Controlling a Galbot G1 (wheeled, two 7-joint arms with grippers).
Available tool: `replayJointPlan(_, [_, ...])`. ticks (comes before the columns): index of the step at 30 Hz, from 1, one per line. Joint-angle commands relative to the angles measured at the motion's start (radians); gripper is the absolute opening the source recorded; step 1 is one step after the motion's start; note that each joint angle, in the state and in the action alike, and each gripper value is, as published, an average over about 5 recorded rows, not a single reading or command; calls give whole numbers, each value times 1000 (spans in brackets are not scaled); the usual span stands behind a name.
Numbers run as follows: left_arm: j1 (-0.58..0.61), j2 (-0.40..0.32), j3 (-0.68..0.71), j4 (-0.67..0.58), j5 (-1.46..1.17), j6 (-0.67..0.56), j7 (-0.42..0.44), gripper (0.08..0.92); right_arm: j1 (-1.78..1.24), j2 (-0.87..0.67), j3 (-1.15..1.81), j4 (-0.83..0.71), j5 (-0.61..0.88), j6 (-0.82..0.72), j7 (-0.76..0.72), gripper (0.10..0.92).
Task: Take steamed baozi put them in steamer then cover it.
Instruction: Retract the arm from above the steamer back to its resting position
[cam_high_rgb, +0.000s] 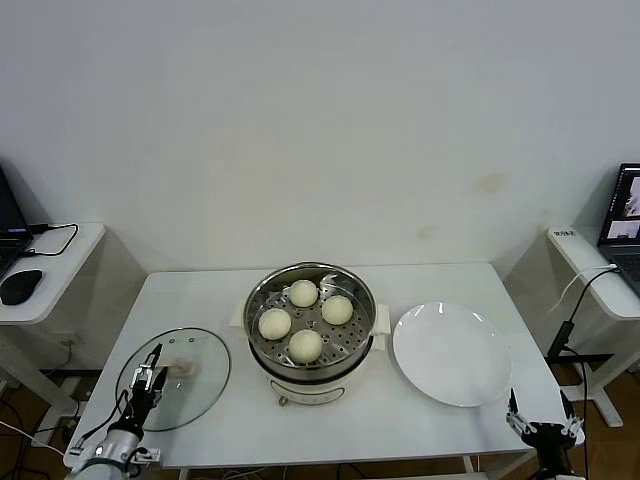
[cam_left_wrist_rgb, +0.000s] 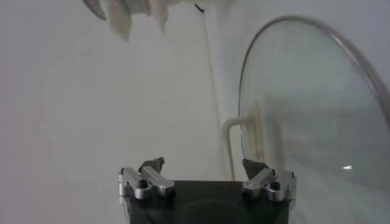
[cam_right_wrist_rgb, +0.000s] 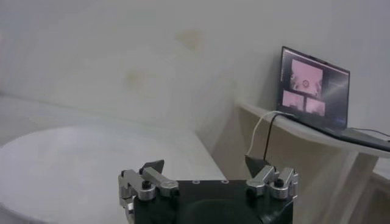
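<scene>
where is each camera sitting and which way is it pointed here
Head view: high on the robot, looking down at the table, steamer with four baozi, plate; both grippers show at the near edge.
Left wrist view: behind the open left gripper, facing the glass lid.
Right wrist view: behind the open right gripper, facing the plate and a laptop.
Shared: lid and plate also appear in the head view.
</scene>
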Motion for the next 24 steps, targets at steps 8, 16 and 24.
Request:
replayJointPlan(8, [-139,18,53,131,-15,-5,23,823,-18,13,15,-2,-13,15,3,823])
replayJointPlan(16, [-136,31,67,127,-71,-23,48,803,-18,16,9,-2,-24,16,2,823])
replayJointPlan(24, [-139,47,76,125,-99,-45,66,577,-21,17,-1,6,-27,10,-2,823])
